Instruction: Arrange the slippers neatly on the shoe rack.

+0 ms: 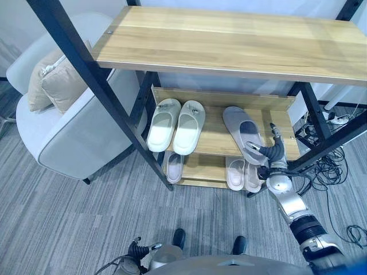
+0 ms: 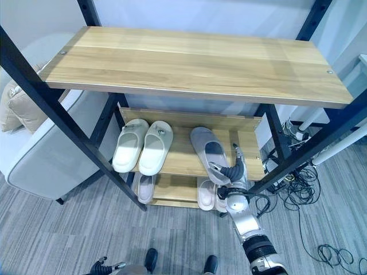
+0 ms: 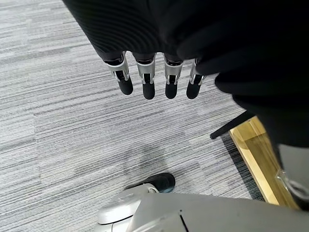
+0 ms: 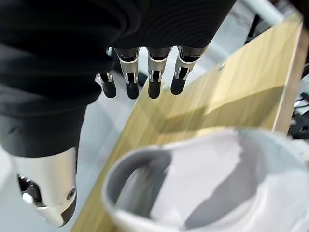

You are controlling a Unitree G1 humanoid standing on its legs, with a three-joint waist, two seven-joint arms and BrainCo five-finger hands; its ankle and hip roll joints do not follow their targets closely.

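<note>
Wooden boards on a black metal frame make up the three-level shoe rack (image 1: 229, 43): a wide top board, a middle shelf (image 1: 215, 137) and a bottom shelf (image 1: 200, 167). On the middle shelf sit three slippers. Two pale cream slip-on slippers (image 1: 175, 125) lie side by side, touching, toes toward the back edge, at the robot's left. One grey fabric slipper (image 1: 244, 133) lies apart from them at the right, angled, its heel end over the front edge of the shelf.

On the bottom shelf three more pale slippers are partly visible: a single one (image 1: 174, 167) at the left and a pair (image 1: 242, 173) at the right, most of each hidden beneath the shelf above.

The right hand (image 1: 274, 150) is at the heel end of the grey slipper, by the rack's right front post. In the right wrist view its fingers (image 4: 155, 77) are straight and released over the shelf board, the slipper's opening close beneath the palm (whether the thumb touches it cannot be told).

The left hand (image 3: 154, 72) hangs low over the grey striped carpet (image 3: 72, 125), fingers straight and holding nothing.

Beside the rack, at the left, stands a light grey armchair (image 1: 74, 137) with two beige cushions (image 1: 54, 83).
</note>
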